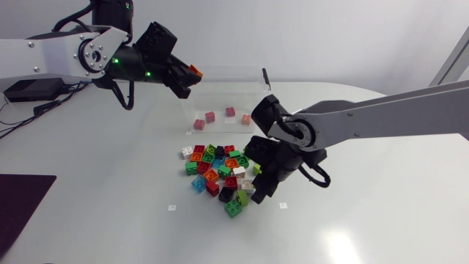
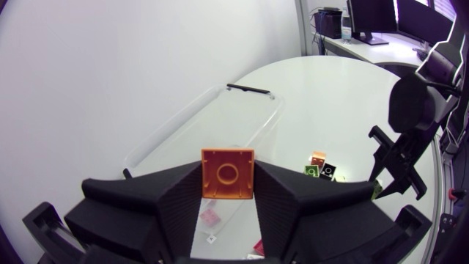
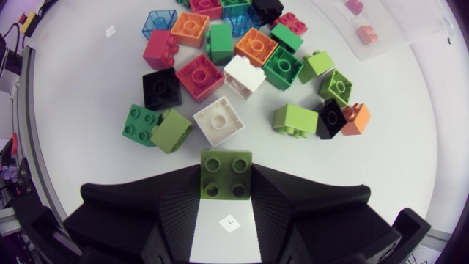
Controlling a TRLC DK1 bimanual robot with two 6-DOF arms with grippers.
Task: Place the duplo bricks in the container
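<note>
Orange brick [image 2: 228, 173] gripped by left hand [image 1: 185, 79] at container [image 1: 220, 82] rim; green brick [image 3: 226, 174] clamped in right hand [image 1: 256, 188] beside pile [image 1: 216, 165], counter [image 1: 366, 220] middle.

You had a clear, glossy plastic container [image 1: 220, 82]. The piled square duplo bricks [image 3: 220, 121] were smooth shiny plastic, likewise the orange brick [image 2: 228, 170] and the green brick [image 3: 226, 167]; two blue bricks were translucent. Your matt black left gripper [image 2: 228, 180] and right gripper [image 3: 226, 177] had finely ribbed fingers. The white tabletop [image 1: 381, 220] was smooth, with a slight sheen.
</note>
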